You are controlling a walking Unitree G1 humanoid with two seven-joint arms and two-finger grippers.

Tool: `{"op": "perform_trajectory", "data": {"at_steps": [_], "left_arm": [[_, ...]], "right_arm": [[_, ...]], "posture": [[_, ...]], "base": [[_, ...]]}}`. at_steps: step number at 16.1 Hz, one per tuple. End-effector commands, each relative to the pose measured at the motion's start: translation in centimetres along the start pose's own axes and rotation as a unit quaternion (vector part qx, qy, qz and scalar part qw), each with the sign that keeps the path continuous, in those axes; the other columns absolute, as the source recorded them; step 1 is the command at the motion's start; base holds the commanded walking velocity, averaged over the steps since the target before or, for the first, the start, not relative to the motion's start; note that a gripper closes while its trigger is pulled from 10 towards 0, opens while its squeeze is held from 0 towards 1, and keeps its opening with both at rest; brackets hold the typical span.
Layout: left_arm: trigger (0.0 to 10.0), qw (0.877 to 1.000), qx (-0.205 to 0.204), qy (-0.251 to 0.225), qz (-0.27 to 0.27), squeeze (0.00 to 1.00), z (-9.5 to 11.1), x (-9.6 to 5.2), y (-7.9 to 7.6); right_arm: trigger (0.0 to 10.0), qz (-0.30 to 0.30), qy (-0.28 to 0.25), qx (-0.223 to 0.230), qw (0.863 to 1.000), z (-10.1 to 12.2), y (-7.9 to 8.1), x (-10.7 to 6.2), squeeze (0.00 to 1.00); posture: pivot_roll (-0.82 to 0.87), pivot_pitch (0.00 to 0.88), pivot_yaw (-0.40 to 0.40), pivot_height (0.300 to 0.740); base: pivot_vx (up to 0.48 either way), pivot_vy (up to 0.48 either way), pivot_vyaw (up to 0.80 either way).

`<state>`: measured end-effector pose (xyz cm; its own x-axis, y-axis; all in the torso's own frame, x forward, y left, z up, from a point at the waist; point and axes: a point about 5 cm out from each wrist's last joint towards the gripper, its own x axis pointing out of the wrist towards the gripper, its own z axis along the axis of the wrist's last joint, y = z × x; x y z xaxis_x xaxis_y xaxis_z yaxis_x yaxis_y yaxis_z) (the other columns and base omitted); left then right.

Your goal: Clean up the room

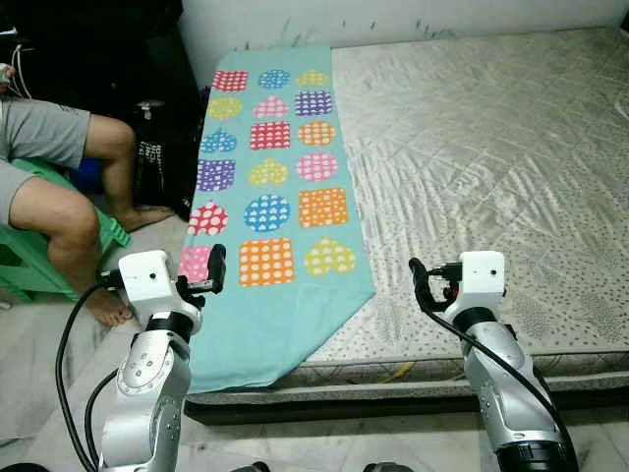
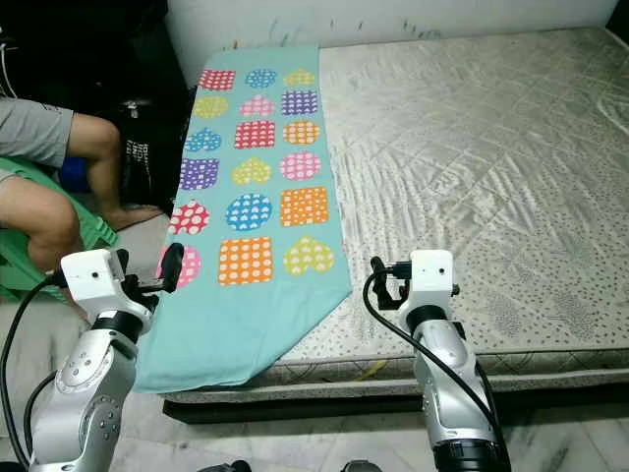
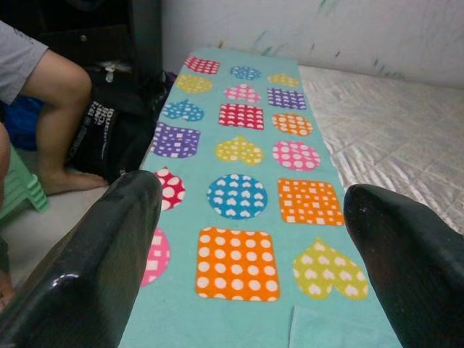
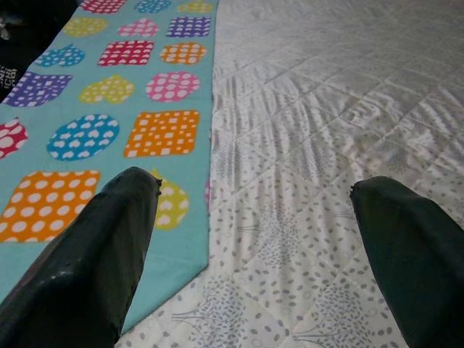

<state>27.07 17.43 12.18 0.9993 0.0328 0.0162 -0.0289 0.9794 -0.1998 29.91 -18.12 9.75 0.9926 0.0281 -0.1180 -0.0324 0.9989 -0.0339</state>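
Turquoise fleece blanket printed with dotted hearts, squares and circles [image 1: 270, 187] lies in a long strip along the left edge of the cream quilted mattress [image 1: 482, 147]. Its near corner hangs over the mattress front edge toward the tiled floor [image 1: 39, 374].

Left gripper [image 1: 214, 267] hovers over the blanket's left edge near the pink shape, jaws spread wide, nothing between them. Right gripper [image 1: 425, 283] hovers above bare mattress just right of the blanket's near tip, fingers [image 4: 87, 254] also spread apart, empty.

Person on a green plastic stool [image 1: 29, 261] sits left of the bed, bare legs [image 1: 69, 221] showing. Black bag [image 3: 109, 130] beside the leg carries white lettering, too blurred to read.
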Motion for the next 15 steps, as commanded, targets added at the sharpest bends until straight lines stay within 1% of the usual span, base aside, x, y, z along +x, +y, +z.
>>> {"op": "perform_trajectory", "data": {"at_steps": [1, 5, 6, 10, 11, 13, 15], "left_arm": [[10.0, 1.000, 0.008, -0.001, 0.007, 0.00, 0.20, 0.03, 0.28], [10.0, 1.000, 0.011, -0.001, 0.011, 0.00, 0.17, 0.11, 0.25], [10.0, 1.000, 0.011, -0.001, 0.012, 0.00, 0.15, 0.13, 0.26], [10.0, 1.000, 0.012, -0.001, 0.015, 0.00, 0.11, 0.15, 0.30], [10.0, 1.000, 0.012, -0.001, 0.016, 0.00, 0.11, 0.15, 0.30], [10.0, 1.000, 0.012, -0.002, 0.016, 0.00, 0.11, 0.17, 0.23], [10.0, 1.000, 0.015, -0.005, 0.020, 0.00, 0.17, 0.18, 0.25]], "right_arm": [[10.0, 0.009, 0.000, 0.004, 1.000, 0.03, 0.43, -0.11, 0.00], [10.0, 0.012, -0.001, 0.003, 1.000, 0.06, 0.46, -0.03, 0.00], [10.0, 0.013, -0.001, 0.002, 1.000, 0.06, 0.47, -0.02, 0.00], [10.0, 0.016, -0.001, 0.002, 1.000, 0.06, 0.54, 0.01, 0.00], [10.0, 0.017, -0.001, 0.002, 1.000, 0.05, 0.56, 0.03, 0.00], [10.0, 0.018, -0.002, 0.002, 1.000, 0.10, 0.55, 0.07, 0.00], [10.0, 0.020, -0.004, 0.000, 1.000, 0.15, 0.59, 0.13, 0.00]], "posture": [[-0.14, 0.163, 0.097, 0.740], [-0.14, 0.161, 0.096, 0.740], [-0.14, 0.161, 0.096, 0.732], [-0.14, 0.161, 0.096, 0.677], [-0.14, 0.161, 0.096, 0.657], [-0.14, 0.161, 0.092, 0.637], [-0.14, 0.158, 0.091, 0.637]], "base": [[0.000, 0.000, 0.00], [0.000, 0.000, 0.00], [0.000, 0.000, 0.00], [0.000, 0.000, 0.00], [0.000, 0.000, 0.00], [0.000, 0.000, 0.00], [0.000, 0.000, 0.00]]}}
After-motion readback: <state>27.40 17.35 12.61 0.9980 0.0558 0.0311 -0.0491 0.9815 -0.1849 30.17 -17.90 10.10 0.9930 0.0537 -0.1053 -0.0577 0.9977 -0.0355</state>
